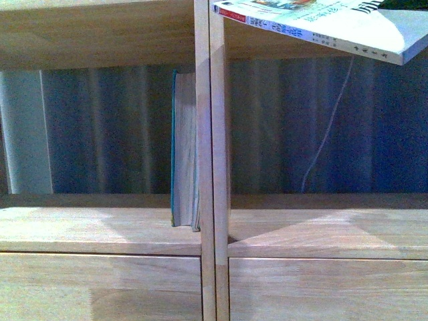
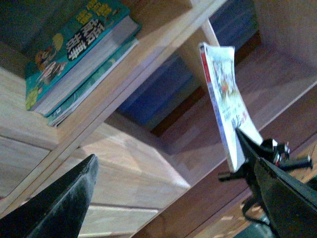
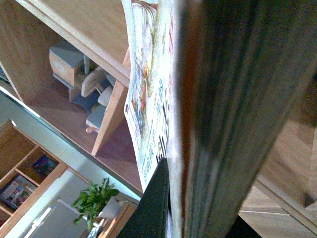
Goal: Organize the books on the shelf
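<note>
The light-wood shelf (image 1: 204,221) fills the front view. A thick teal book (image 1: 183,150) stands upright in the left bay against the double central upright. In the left wrist view the teal book (image 2: 79,49) has a thinner book pressed against it. The thin softcover book (image 1: 321,23) hangs tilted at the top of the right bay, red spine end towards the upright. My right gripper (image 3: 173,183) is shut on it, one dark finger (image 3: 153,208) flat on its illustrated cover (image 3: 148,99). In the left wrist view the softcover book (image 2: 225,104) shows beyond my left gripper (image 2: 173,198), which is open and holds nothing.
Plain drawer fronts (image 1: 100,287) run under the shelf board. Behind the open back hang a blue-grey curtain (image 1: 114,127) and a white cable (image 1: 328,134). The right wrist view shows small pale objects (image 3: 84,84) in another bay, a potted plant (image 3: 96,201) and a cabinet with books (image 3: 25,173).
</note>
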